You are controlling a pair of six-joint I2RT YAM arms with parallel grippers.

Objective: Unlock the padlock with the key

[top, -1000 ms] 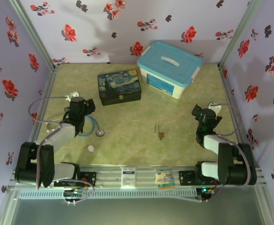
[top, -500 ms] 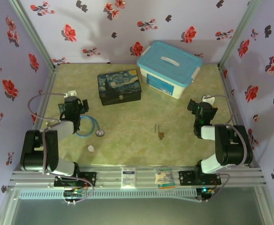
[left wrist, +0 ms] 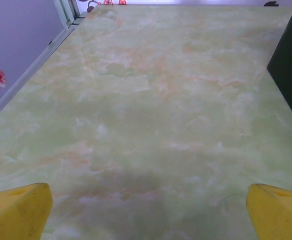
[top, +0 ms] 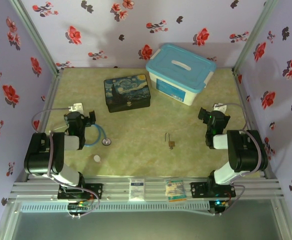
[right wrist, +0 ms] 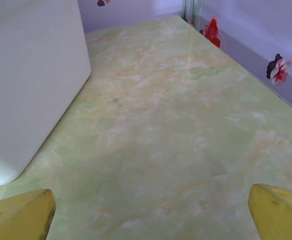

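The brass padlock [top: 171, 144] lies on the green table in front of centre, between the two arms. A thin grey hooked piece [top: 167, 136] sits at its upper left. From here I cannot tell whether that piece is the shackle or the key. My left gripper [top: 78, 117] is folded low at the left side, far from the padlock. It is open over bare table [left wrist: 146, 220], its yellow fingertips [left wrist: 16, 212] wide apart. At the right side my right gripper [top: 212, 115] is just as low and open [right wrist: 148, 220], with nothing between its fingertips [right wrist: 281, 210].
A dark painted box [top: 127, 93] and a white bin with a blue lid [top: 180, 72] stand at the back; the bin's wall [right wrist: 31, 85] is left of my right gripper. A blue stethoscope [top: 93, 135] and a white disc [top: 97, 158] lie near the left arm.
Both arms have moved only a little, keeping the grippers at the table's sides. The padlock has not moved.
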